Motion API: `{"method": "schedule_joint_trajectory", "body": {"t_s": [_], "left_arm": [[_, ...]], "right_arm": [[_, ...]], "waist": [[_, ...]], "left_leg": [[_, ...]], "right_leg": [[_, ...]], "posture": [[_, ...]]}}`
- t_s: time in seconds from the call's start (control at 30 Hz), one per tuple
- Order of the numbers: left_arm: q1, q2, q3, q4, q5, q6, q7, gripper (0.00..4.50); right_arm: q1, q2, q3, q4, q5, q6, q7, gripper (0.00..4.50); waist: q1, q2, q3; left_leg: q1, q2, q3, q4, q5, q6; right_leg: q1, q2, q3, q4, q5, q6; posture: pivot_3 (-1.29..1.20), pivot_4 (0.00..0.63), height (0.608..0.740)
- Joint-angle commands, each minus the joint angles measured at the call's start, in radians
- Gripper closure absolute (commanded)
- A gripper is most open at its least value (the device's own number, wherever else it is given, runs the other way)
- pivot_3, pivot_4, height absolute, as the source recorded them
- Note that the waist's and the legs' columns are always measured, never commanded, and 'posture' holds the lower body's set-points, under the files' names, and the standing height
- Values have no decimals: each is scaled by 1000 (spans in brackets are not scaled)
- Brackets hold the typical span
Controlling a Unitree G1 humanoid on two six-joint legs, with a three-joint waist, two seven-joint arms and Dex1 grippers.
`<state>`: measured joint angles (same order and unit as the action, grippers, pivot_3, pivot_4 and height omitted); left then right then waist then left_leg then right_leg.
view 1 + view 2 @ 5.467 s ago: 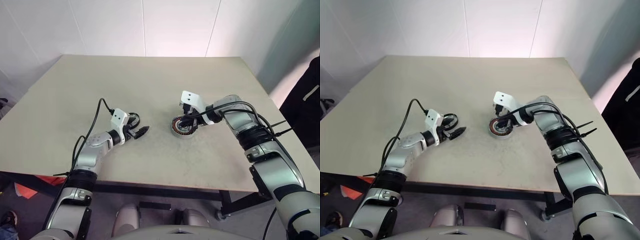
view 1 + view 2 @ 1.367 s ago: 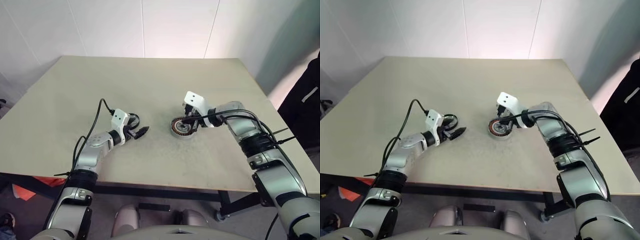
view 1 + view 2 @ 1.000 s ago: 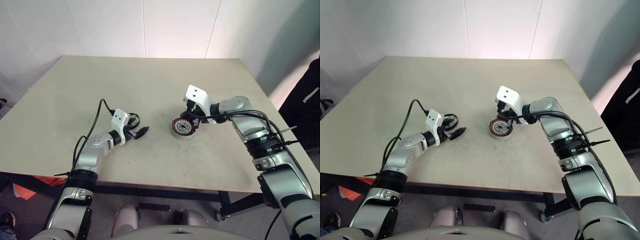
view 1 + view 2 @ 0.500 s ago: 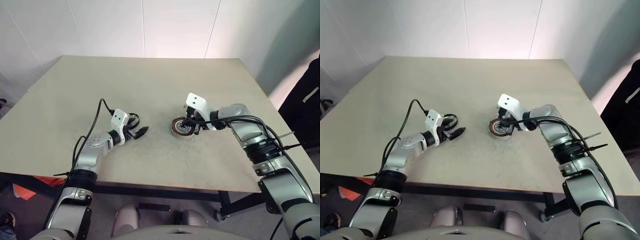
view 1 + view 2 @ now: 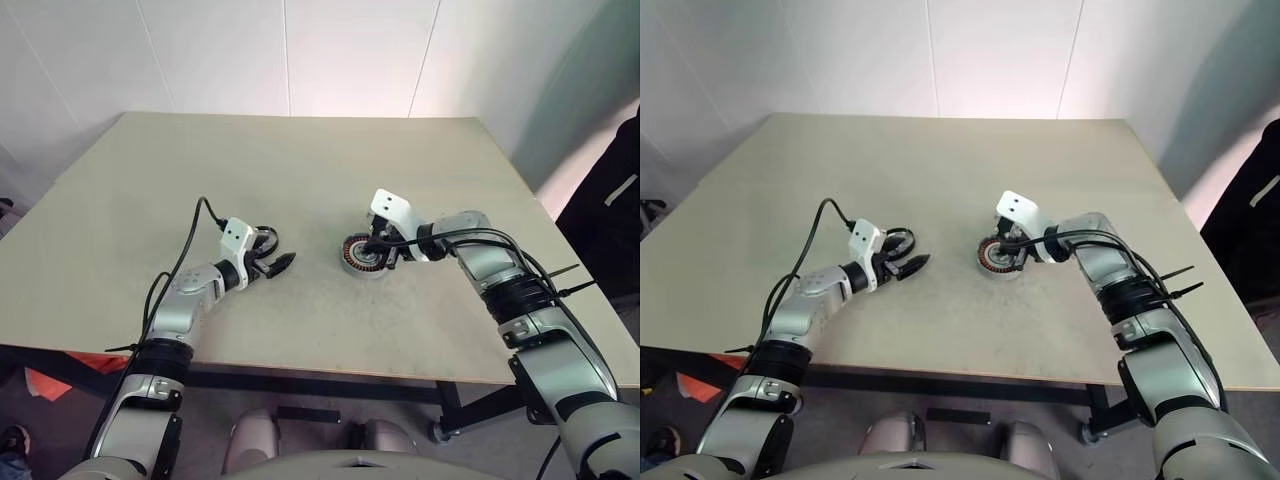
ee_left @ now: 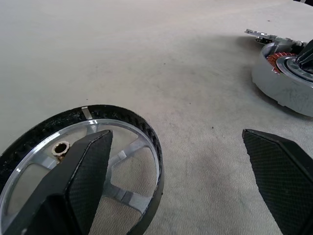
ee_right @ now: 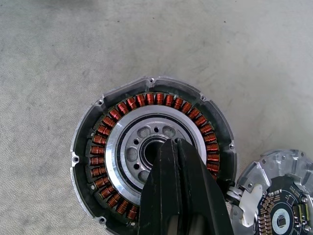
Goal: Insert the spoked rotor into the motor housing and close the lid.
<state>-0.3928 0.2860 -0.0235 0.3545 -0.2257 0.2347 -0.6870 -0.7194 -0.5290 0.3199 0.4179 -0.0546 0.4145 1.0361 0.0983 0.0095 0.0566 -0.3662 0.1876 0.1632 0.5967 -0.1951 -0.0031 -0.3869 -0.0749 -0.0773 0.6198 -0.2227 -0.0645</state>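
Now the right gripper (image 7: 172,143) has its fingers pressed together, and their tips are over the dark centre of the motor housing (image 7: 154,154), which lies on the table (image 5: 300,160) with its copper windings uncovered. Well apart, the left gripper (image 6: 178,142) has its fingers spread wide, one finger over the spoked rotor (image 6: 128,161), which lies flat. Just beside the housing lies the lid (image 7: 274,198).
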Motion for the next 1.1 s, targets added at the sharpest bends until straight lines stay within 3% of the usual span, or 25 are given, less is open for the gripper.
{"method": "schedule_joint_trajectory", "body": {"t_s": [0.03,0.43,0.73,1.07,1.1], "left_arm": [[-29,11,27,-8,-6,-25,4,0],[-60,-10,59,-10,-50,25,10,0],[-72,14,76,-153,-138,170,-21,0],[-76,69,64,-125,-49,104,22,0],[-74,74,63,-103,-31,90,34,183]], "right_arm": [[4,-4,-7,-30,0,15,3,4464],[-59,-13,-92,-202,73,108,-12,4464],[-38,3,-114,-219,97,139,-58,4464],[-33,5,-114,-222,111,149,-82,4464],[-33,5,-114,-221,113,150,-84,4491]], "waist": [[0,0,0],[1,0,0],[1,0,0],[0,0,0],[0,0,0]], "left_leg": [[0,0,0,0,0,0],[-3,0,0,0,0,0],[-3,0,0,0,0,0],[-3,0,0,0,0,0],[-3,0,0,0,0,0]], "right_leg": [[0,0,0,0,0,0],[-2,0,0,0,0,0],[-3,0,0,0,0,0],[-3,0,0,0,0,0],[-3,0,0,0,0,0]], "posture": [[0,0,740],[0,0,740],[0,0,740],[0,0,740],[0,0,740]]}}
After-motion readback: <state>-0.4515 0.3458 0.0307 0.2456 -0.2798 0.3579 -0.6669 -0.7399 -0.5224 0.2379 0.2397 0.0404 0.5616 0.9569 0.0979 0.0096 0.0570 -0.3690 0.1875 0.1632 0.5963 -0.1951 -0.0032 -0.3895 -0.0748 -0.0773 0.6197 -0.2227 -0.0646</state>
